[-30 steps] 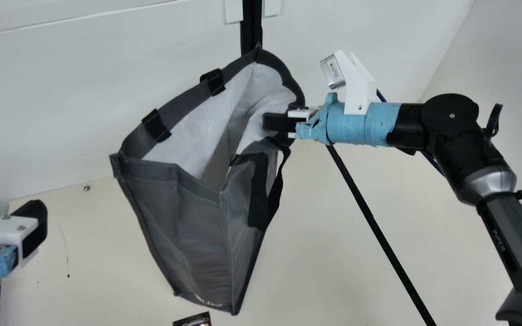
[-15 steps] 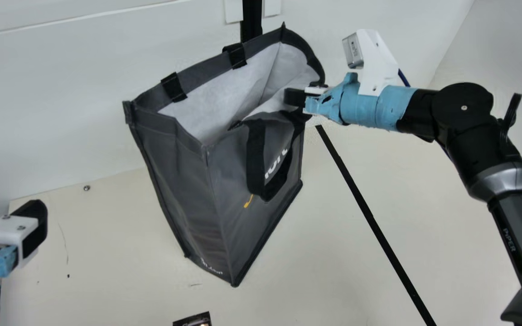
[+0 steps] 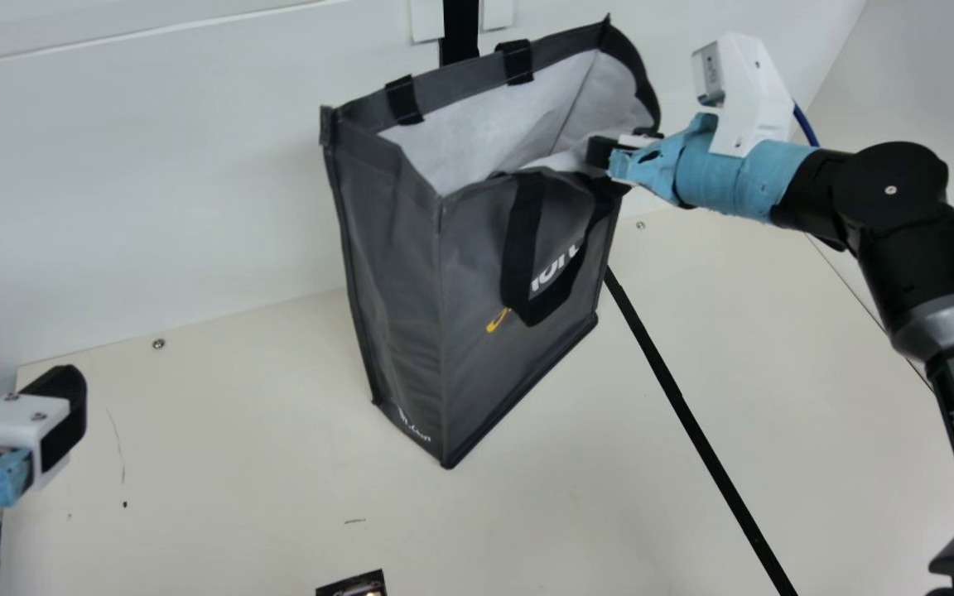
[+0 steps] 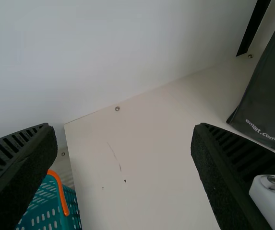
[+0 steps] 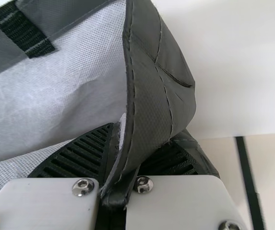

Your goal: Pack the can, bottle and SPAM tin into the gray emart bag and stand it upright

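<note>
White wall (image 3: 154, 190) at the back, cream counter (image 3: 220, 447) below, a black strip (image 3: 701, 439) slanting across it, and here we are with the gray emart bag (image 3: 398, 248) up near that wall! It's standing roughly upright with its mouth open, pale lining (image 3: 493, 124) on show, and one black handle (image 3: 520, 248) drooping down the front face. What lies low inside is hidden from us, and whether the base bears on the counter we cannot tell.

Now look at our right hand (image 3: 605, 153): it's clenched on the bag's rim, at the narrow end closest to the right arm. In the right wrist view we see the gray fabric bunched between the ribbed fingers (image 5: 87, 153), one of them inside the mouth against the lining, the other outside. So the bulk of the bag sits to the left of that hand and reaches down below it.

Over on the other side, our left hand (image 3: 67, 410) is spread wide, nothing between its fingers, well apart from the bag. Near it we've got a teal basket (image 4: 46, 206) with an orange handle, and at the main view's bottom edge, a dark object (image 3: 353, 586), too cut off to name.
</note>
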